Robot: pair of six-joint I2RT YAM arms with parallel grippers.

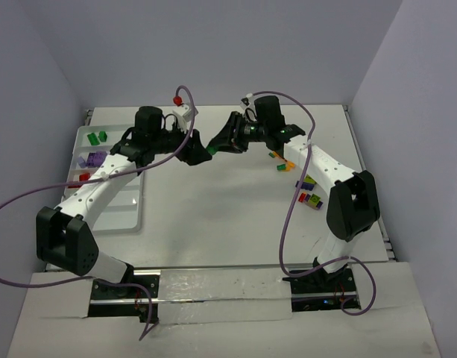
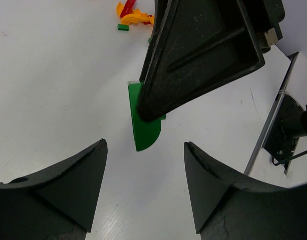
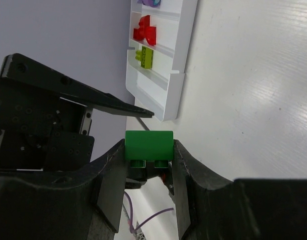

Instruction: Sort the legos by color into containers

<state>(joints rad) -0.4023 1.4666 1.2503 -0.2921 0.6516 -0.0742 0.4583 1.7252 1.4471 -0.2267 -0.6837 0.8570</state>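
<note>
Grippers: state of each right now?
Left gripper: open, empty.
Right gripper: closed on a green lego.

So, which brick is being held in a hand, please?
The green brick, pinched in the right hand; the rest lie on the table or in the tray.

Item 1: table [image 1: 228, 216], white, flat top with faint streaks.
Item 2: 3 walls, pale lilac-grey, closing in the table: left wall [image 1: 27, 112], back wall [image 1: 213, 45], right wall [image 1: 429, 112].
Item 3: glossy strip [image 1: 221, 287] (film or tape, cannot tell which) along the table's near edge.
Item 4: front board [image 1: 213, 335], white, just below the strip.
Item 5: thin rail [image 1: 363, 149] bordering the table's right edge.
</note>
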